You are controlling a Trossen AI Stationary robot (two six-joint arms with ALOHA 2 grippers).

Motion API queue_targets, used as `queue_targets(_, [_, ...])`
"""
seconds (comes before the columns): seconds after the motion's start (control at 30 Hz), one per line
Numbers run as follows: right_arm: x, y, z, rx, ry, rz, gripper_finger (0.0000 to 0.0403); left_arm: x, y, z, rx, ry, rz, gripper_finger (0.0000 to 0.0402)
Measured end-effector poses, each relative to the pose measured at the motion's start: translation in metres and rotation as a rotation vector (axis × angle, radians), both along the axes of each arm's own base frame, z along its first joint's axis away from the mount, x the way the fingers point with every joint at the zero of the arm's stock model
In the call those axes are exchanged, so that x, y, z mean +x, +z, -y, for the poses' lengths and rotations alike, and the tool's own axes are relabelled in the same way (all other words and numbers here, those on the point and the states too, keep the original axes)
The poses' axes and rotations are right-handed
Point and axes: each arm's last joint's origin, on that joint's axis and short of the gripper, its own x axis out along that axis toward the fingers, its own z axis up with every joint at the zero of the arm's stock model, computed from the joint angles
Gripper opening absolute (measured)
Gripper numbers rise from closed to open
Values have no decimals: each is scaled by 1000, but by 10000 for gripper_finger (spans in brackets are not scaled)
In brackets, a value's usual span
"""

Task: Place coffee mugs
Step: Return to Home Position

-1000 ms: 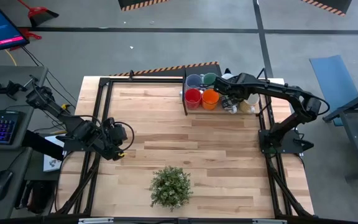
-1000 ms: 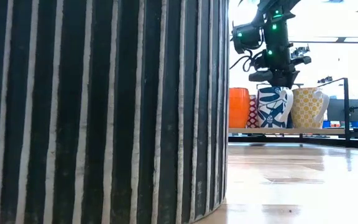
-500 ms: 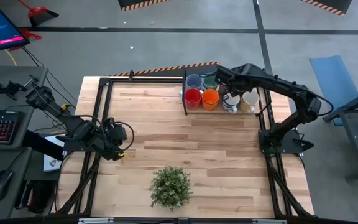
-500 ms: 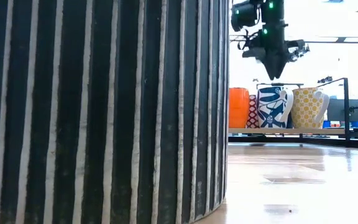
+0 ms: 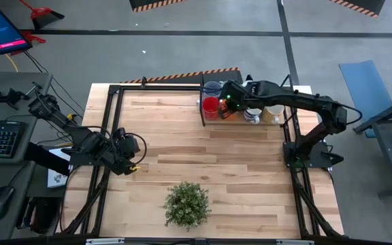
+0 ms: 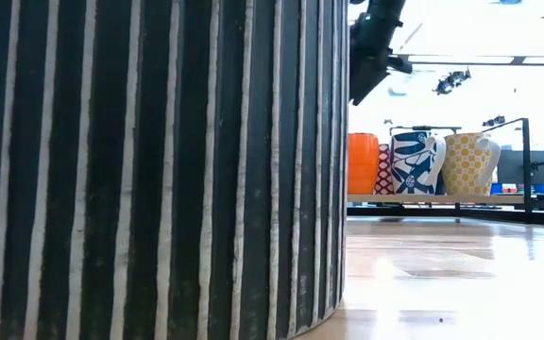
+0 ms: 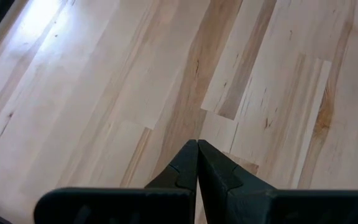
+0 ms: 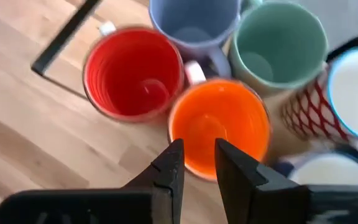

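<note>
Hovering – right pincer (image 8: 197, 151) above orange mug (image 8: 220, 123).

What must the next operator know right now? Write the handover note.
Left gripper: shut, empty, over bare table on its left side.
Right gripper: slightly open, empty, above the orange mug.
Mugs: orange mug, red mug, lavender-blue mug, green mug, red-patterned mug, blue-patterned mug and yellow-patterned mug stand together on the shelf.
Done: no mug shows on the open table.
Left: bring the right arm home.
</note>
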Motion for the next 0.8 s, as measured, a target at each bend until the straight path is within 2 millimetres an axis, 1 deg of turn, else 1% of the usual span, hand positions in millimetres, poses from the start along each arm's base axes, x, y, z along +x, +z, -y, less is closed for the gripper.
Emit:
queue_targets(0.07, [7, -5, 2, -7, 9, 3, 68, 0, 0, 0, 0, 0, 1, 0])
queue_targets(0.17, [18, -17, 4, 30, 26, -6, 68, 0, 0, 0, 0, 1, 1, 0])
queue_targets(0.3, [26, -25, -7, 29, 74, -40, 68, 0, 0, 0, -17, 27, 11, 0])
queue_targets(0.4, [26, -21, -18, 0, 99, -48, 68, 0, 0, 0, -30, 38, 12, 0])
queue_targets(0.5, [18, -6, -36, -48, 116, -4, 68, 0, 0, 0, -19, 23, 3, 0])
queue_targets(0.6, [11, 8, -64, -72, 212, 26, 68, 0, 0, 0, -13, -11, -17, 0])
queue_targets(0.7, [3, 17, -90, -95, 323, 27, 68, -1, -1, 1, -10, -39, -34, 0])
queue_targets(0.8, [0, 19, -111, -140, 441, 5, 68, -1, -1, 1, -1, -56, -40, 0])
